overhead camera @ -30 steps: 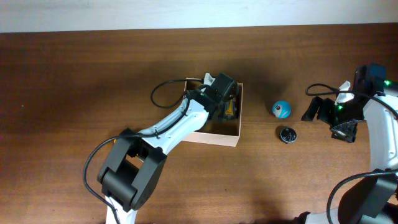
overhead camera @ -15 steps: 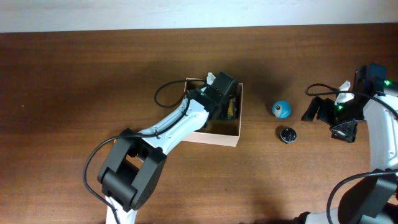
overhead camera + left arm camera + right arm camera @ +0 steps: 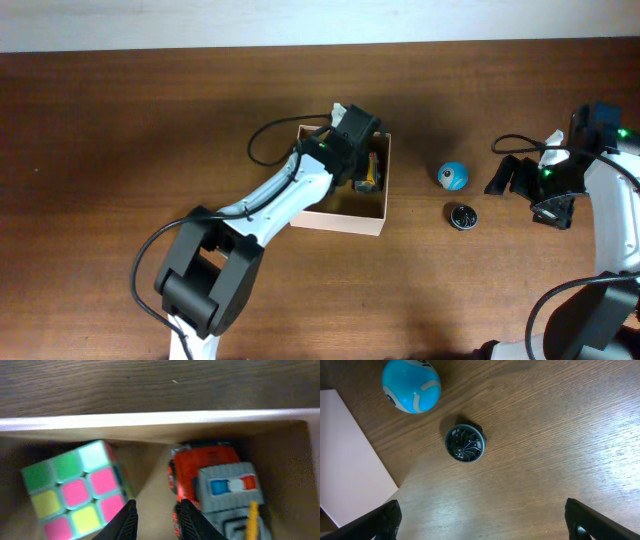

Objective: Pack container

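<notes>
Across the middle of the wooden surface (image 3: 110,130) sits the container (image 3: 345,224), its open top facing straight up. Being square, it has no real long axis, and its sides lie slightly skewed to the surface's edges. The left arm reaches over it, and the left gripper (image 3: 156,521) hangs inside near the far right corner, jaws a little apart with nothing between them. Below it a colour cube (image 3: 75,491) rests by the far wall and a red toy truck (image 3: 215,485) fills the corner beside it.

I judge this to be the letting-go end of a placing step. Two toys are in and two wait outside.

The right gripper (image 3: 480,527) hovers well to the right of the container, jaws spread wide and empty. A blue ball (image 3: 411,386) and a smaller dark round disc (image 3: 465,444) lie between it and the box.

Next, the left arm should rise clear of the thin walls without snagging them. The right should come down centred on the ball, which may roll, or low to the wood for the flat disc.
</notes>
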